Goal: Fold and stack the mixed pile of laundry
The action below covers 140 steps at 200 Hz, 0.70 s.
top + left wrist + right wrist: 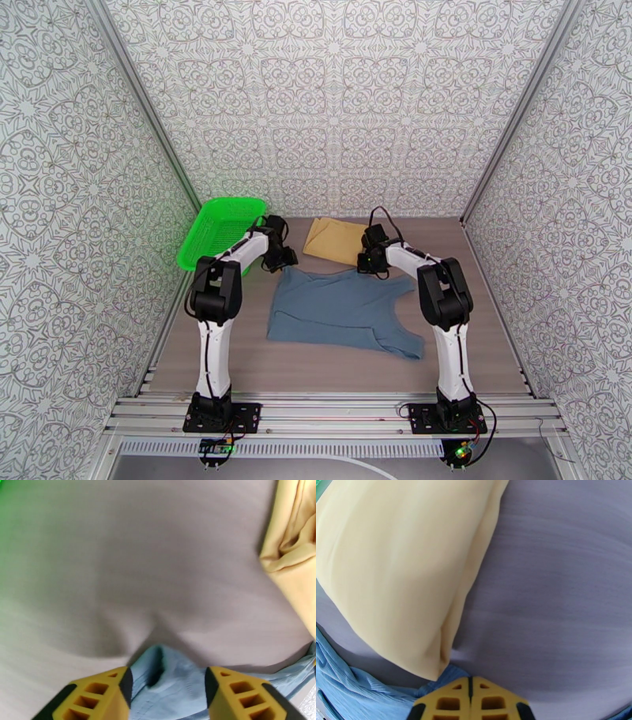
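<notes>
My left gripper [168,679] sits half open around a corner of the soft blue-grey tank top [173,701], not pinching yet. My right gripper [471,685] is shut beside it. Next, I think: pinch, fold.

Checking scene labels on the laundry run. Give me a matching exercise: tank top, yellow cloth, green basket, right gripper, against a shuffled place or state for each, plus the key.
Column A
1. blue-grey tank top
2. mustard cloth
3. green basket
4. right gripper

Column B
a. shut, at the tank top's far edge
b. at the far left of the table
c. spread flat in the middle of the table
d. folded, at the table's far side

Pairs: 1-c, 2-d, 3-b, 4-a
</notes>
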{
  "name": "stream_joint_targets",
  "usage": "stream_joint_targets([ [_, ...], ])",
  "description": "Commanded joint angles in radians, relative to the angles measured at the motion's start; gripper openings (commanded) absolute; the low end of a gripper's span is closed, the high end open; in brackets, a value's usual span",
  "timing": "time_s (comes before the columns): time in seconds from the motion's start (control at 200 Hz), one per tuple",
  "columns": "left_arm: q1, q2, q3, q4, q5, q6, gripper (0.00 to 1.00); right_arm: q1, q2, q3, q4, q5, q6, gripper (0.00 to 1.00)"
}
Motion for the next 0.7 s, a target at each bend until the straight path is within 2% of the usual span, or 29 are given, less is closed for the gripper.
stream_joint_targets([
  [0.0, 0.002, 0.052, 0.035, 0.033, 0.013, 0.009, 0.5, -0.006, -0.032, -0.024, -0.009, -0.018, 0.006, 0.0],
  [0.33, -0.013, 0.057, 0.03, 0.026, 0.029, 0.02, 0.38, -0.006, -0.032, -0.032, -0.012, -0.011, 0.005, 0.0],
  [0.39, -0.014, 0.041, 0.01, 0.032, 0.024, 0.019, 0.28, -0.006, -0.03, -0.03, -0.011, -0.013, 0.006, 0.0],
  [0.51, -0.01, 0.016, -0.007, 0.029, 0.022, 0.02, 0.26, -0.006, -0.028, -0.03, -0.009, -0.013, 0.007, 0.0],
  [0.605, -0.01, 0.003, -0.009, 0.02, 0.019, 0.024, 0.16, -0.006, -0.026, -0.03, -0.008, -0.014, 0.009, 0.0],
  [0.695, -0.006, -0.004, -0.009, 0.013, 0.01, 0.025, 0.01, -0.007, -0.024, -0.031, -0.006, -0.012, 0.012, 0.0],
])
